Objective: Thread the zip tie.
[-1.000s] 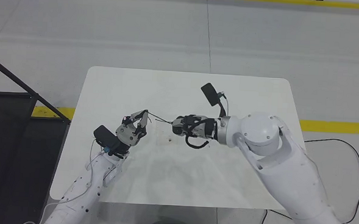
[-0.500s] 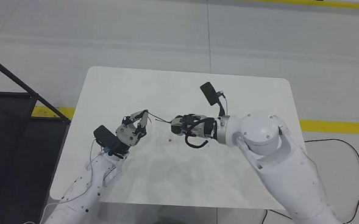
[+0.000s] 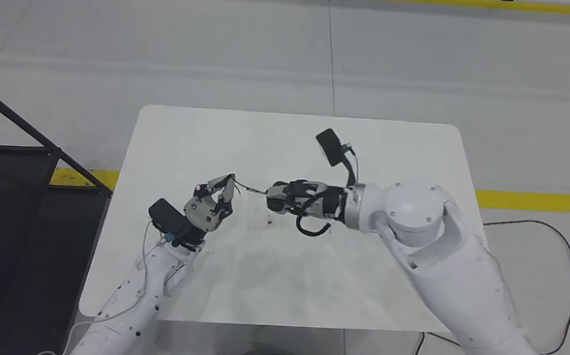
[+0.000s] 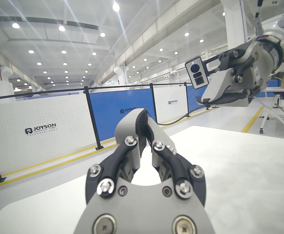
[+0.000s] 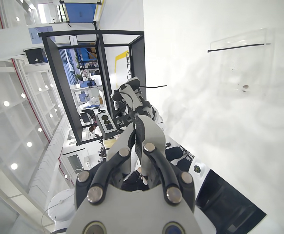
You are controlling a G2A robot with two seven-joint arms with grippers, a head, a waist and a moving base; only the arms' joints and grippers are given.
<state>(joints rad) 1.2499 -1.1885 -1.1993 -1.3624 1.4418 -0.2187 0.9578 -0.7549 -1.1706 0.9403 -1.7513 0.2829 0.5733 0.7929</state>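
Note:
My left gripper is shut on a thin black zip tie above the white table. The tie's strap sticks out in a short tail. My right gripper is shut and faces the left one from a short gap. A small dark bit shows at its tips; I cannot tell what it is. In the right wrist view the left gripper holds the strap with its end free.
A clear shallow tray lies flat on the table just beside the two grippers, with another black zip tie in it. The table's edges are well away on every side. A black frame stands off the table's left.
The right gripper has crept slightly left, closing the gap to the left gripper. The left arm has kept still.

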